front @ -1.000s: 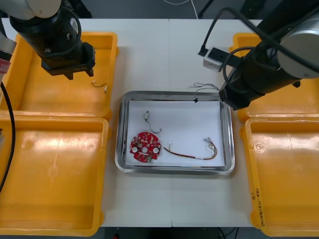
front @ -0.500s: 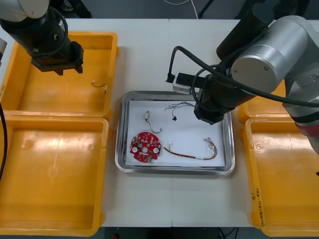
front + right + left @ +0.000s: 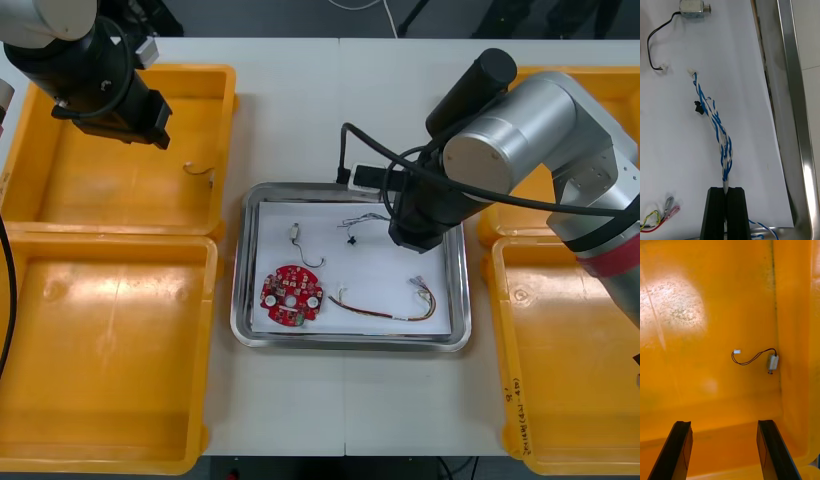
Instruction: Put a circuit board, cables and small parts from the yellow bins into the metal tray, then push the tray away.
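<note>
My right gripper (image 3: 412,228) is low over the far right part of the metal tray (image 3: 350,343), shut on a twisted blue and white cable (image 3: 715,120). The cable's free end lies on the tray's white inside (image 3: 360,220). In the right wrist view the gripper (image 3: 726,190) pinches the cable partway along its length. A round red circuit board (image 3: 291,292), a red and yellow cable (image 3: 385,308) and a small metal part (image 3: 297,235) with a black lead lie in the tray. My left gripper (image 3: 723,423) hangs open over the far left yellow bin (image 3: 60,190), short of a small metal part (image 3: 772,362).
The near left bin (image 3: 100,350) and near right bin (image 3: 570,360) flank the tray. The far right bin (image 3: 520,205) lies under my right arm. In the right wrist view the tray's shiny rim (image 3: 790,75) runs close beside the cable.
My right gripper carried the blue and white cable from the tray's far right corner inward and down onto the white inside. My left arm shifted slightly over the far left bin.
</note>
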Controlling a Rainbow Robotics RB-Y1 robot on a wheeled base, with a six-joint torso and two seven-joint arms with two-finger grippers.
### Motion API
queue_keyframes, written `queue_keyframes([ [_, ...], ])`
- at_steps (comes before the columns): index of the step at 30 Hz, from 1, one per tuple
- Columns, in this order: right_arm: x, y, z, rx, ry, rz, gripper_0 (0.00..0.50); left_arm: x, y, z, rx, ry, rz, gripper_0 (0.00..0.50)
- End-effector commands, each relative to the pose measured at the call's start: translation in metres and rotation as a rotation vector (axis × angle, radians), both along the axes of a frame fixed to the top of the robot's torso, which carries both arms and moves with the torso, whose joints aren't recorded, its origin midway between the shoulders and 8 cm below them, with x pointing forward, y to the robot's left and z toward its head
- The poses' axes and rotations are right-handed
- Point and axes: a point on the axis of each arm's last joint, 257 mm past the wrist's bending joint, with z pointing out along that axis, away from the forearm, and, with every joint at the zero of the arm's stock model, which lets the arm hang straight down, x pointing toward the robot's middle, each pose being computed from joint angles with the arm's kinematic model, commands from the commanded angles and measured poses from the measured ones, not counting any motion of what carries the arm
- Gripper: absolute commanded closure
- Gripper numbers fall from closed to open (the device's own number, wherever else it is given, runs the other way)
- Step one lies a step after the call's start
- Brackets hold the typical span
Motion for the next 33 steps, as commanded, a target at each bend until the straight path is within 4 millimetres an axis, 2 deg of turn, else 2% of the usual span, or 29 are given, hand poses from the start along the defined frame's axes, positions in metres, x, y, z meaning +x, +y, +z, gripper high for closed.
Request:
queue_keyframes([
  [1, 0.006, 0.009, -0.005, -0.05, -0.068, 0.058, 0.5, 0.015, 0.007, 0.042, 0.075, -0.096, -0.18, 0.0],
  [11, -0.001, 0.008, -0.032, -0.038, -0.061, 0.055, 0.5, 0.022, 0.001, 0.024, 0.119, -0.145, -0.369, 0.0],
  [17, 0.002, 0.01, -0.037, -0.043, -0.091, 0.059, 0.5, 0.031, 0.0, 0.013, 0.152, -0.203, -0.461, 0.0],
  [25, 0.0, 0.01, -0.039, -0.039, -0.082, 0.059, 0.499, 0.033, 0.001, 0.006, 0.197, -0.228, -0.552, 0.0],
  [27, 0.0, 0.01, -0.039, -0.038, -0.083, 0.061, 0.45, 0.033, 0.001, 0.005, 0.202, -0.23, -0.563, 0.0],
  [28, 0.0, 0.01, -0.039, -0.039, -0.084, 0.062, 0.36, 0.034, 0.001, 0.002, 0.211, -0.237, -0.582, 0.0],
  [30, 0.0, 0.01, -0.039, -0.038, -0.082, 0.06, 0.274, 0.034, 0.002, -0.001, 0.212, -0.24, -0.587, 0.0],
  [31, 0.0, 0.01, -0.039, -0.039, -0.084, 0.062, 0.13, 0.035, 0.002, -0.005, 0.208, -0.249, -0.588, 0.0],
  [33, 0.0, 0.01, -0.039, -0.038, -0.083, 0.061, 0.049, 0.036, 0.003, -0.006, 0.211, -0.251, -0.591, 0.0],
])
